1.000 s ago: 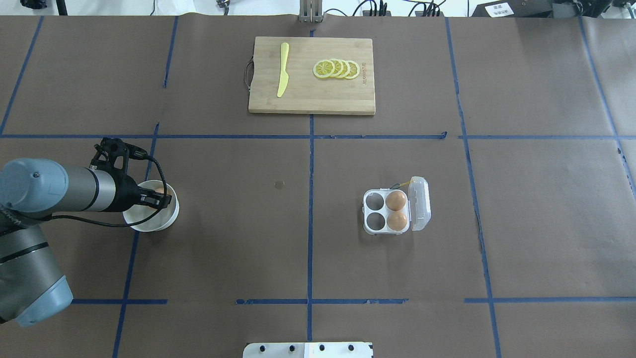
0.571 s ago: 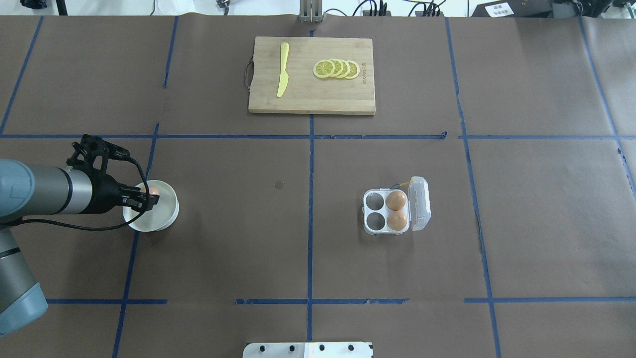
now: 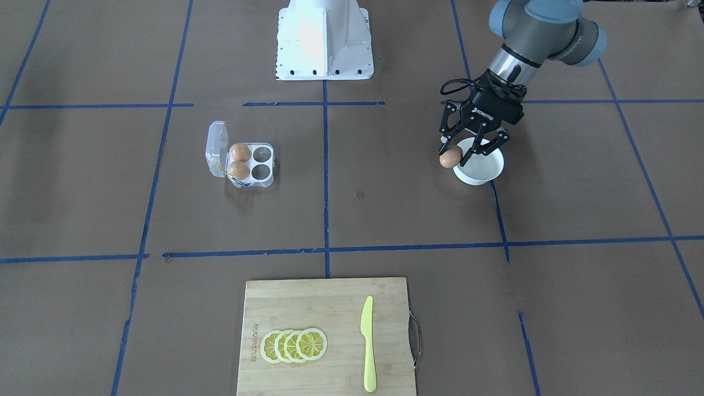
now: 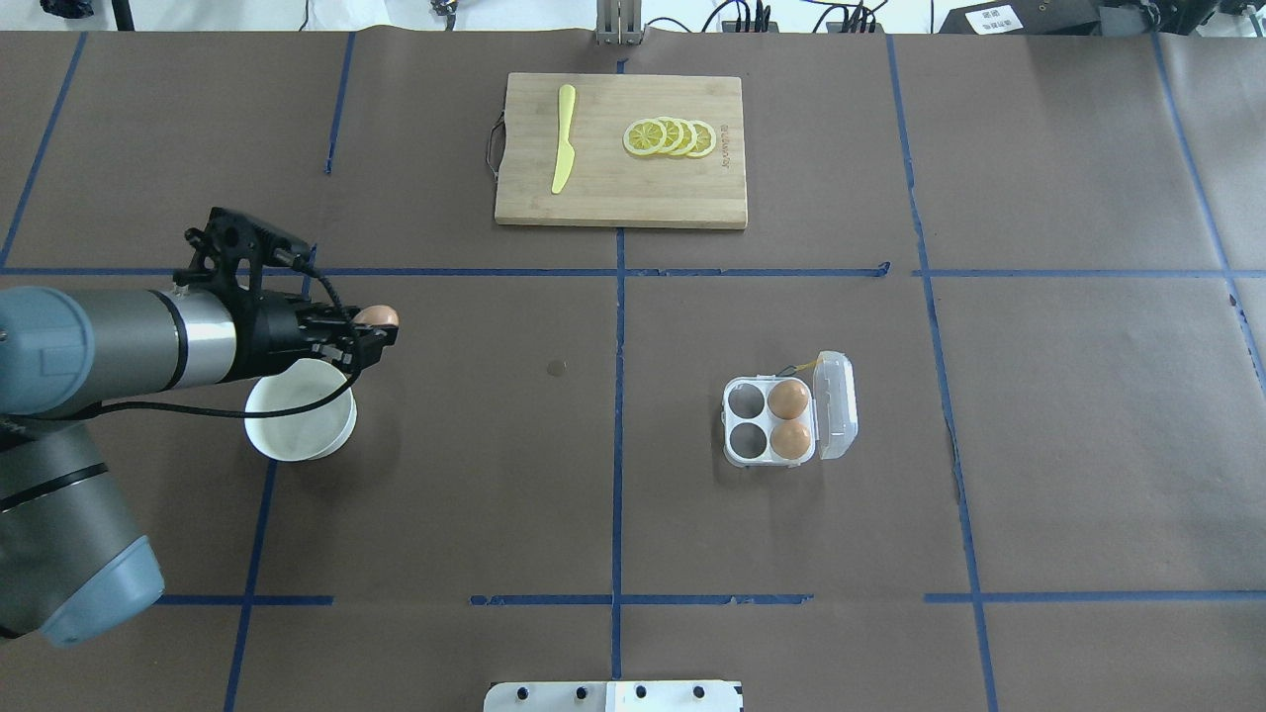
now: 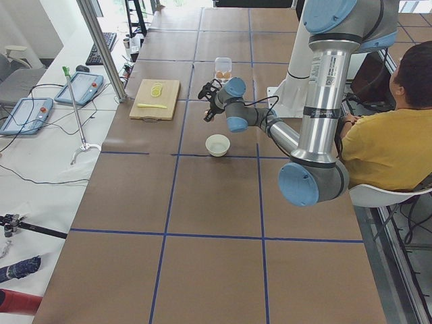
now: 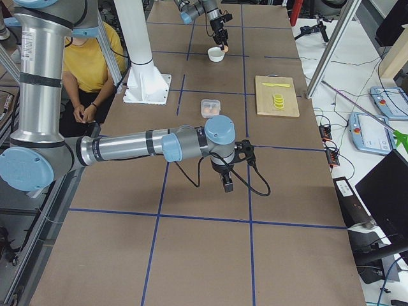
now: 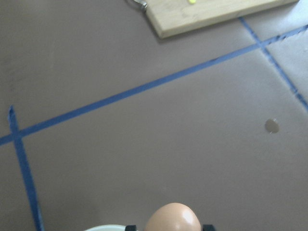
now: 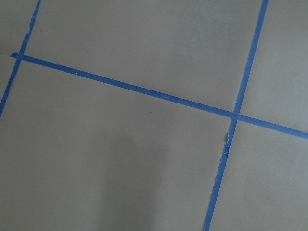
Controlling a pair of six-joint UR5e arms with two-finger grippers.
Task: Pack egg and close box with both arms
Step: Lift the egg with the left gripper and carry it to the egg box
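My left gripper [image 4: 370, 332] is shut on a brown egg [image 4: 379, 315] and holds it in the air beside the far rim of the white bowl [image 4: 309, 435]. The egg also shows in the front view [image 3: 450, 157] and at the bottom of the left wrist view [image 7: 173, 219]. The clear egg box [image 4: 744, 423] lies right of centre with its lid [image 4: 837, 405] open to the right. Two brown eggs [image 4: 789, 400] fill its right cells and the two left cells are empty. My right gripper [image 6: 227, 185] shows only in the exterior right view, so I cannot tell whether it is open or shut.
A wooden cutting board [image 4: 620, 188] lies at the far middle with a yellow knife [image 4: 563, 138] and lemon slices [image 4: 670, 136]. Blue tape lines cross the brown table cover. A seated person in yellow [image 5: 385, 145] is beside the robot base.
My left gripper has risen out of the bowl with the egg and moved away from the robot and to the right. The box and the board have not moved.
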